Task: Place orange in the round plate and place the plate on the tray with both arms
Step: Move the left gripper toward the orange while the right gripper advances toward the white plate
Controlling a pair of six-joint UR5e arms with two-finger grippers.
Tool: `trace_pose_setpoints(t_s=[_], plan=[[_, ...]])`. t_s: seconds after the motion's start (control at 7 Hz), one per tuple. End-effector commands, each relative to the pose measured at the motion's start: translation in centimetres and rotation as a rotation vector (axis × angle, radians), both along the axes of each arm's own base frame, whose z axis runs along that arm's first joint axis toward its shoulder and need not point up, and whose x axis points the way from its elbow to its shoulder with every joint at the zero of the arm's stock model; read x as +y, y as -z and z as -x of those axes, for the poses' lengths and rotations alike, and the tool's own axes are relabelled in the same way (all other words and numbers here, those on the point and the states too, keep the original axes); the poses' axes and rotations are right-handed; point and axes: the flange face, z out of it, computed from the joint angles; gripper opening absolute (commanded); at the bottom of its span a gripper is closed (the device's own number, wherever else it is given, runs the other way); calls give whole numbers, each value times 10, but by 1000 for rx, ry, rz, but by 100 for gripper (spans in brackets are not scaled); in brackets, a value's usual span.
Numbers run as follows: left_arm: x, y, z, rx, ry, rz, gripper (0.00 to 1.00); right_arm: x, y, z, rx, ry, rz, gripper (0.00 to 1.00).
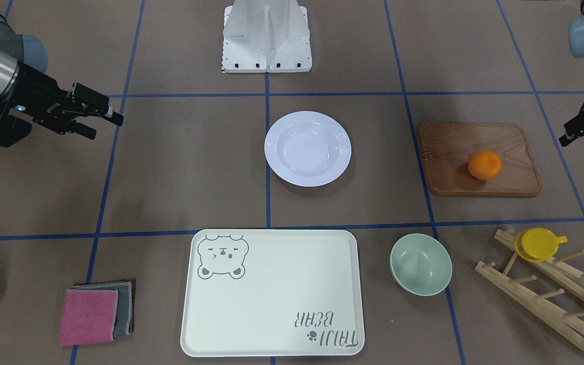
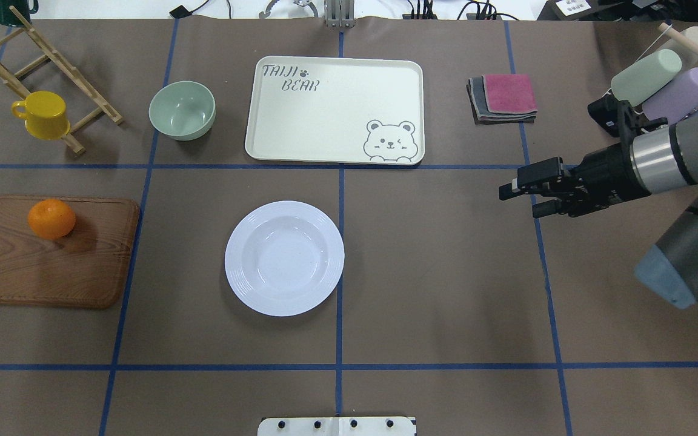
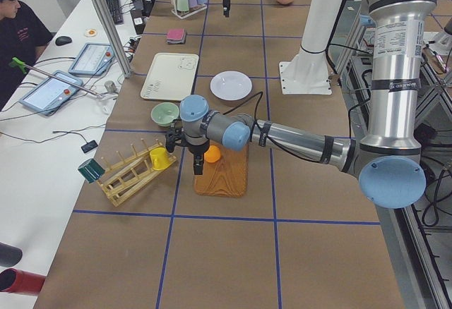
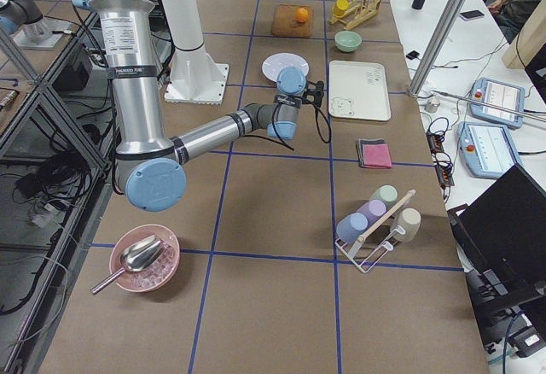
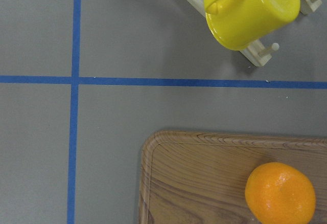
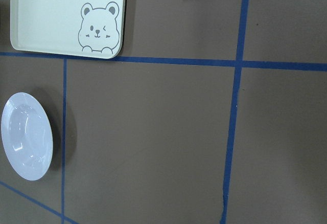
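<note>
**Orange Waits on Board as Two Robot Arms Hover Over Table**

The orange (image 1: 484, 165) sits on a brown wooden board (image 1: 449, 152), near the board's edge that faces the yellow cup, on the robot's left side of the table. The white round plate (image 1: 307, 148) stands empty at the table's centre, across a blue tape line from the board and well apart from the fruit. The cream tray (image 1: 271, 294), with its bear drawing and "TAIJI BEAR" lettering, lies bare beyond the plate on the side away from the robot, separated from it by another tape line.

The left gripper (image 1: 567, 136) hangs in the air just off the board's outer edge, near the orange but not touching it; its claw is parted wide. The right gripper (image 2: 518, 201) hovers above bare table on the opposite side, well away from the plate, its two fingers spread and holding nothing.

A pale-green bowl (image 1: 420, 264) rests beside the tray. A yellow cup (image 1: 538, 244) hangs on a wooden rack (image 1: 550, 299), and folded pink and grey cloths (image 1: 97, 313) lie on the tray's other side.
</note>
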Motion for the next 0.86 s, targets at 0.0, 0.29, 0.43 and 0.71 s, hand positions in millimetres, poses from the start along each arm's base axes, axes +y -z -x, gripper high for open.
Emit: trace_pose_setpoints(t_s=[0.0, 0.29, 0.43, 0.71], plan=[[7, 11, -44, 34, 27, 37, 100, 35, 10, 47, -78, -51, 69, 99], [14, 20, -83, 26, 72, 70, 100, 61, 23, 73, -117, -63, 65, 99], [18, 24, -102, 35, 67, 86, 100, 75, 31, 87, -134, -78, 82, 98], [24, 31, -149, -7, 68, 82, 100, 81, 46, 100, -160, -78, 69, 98]])
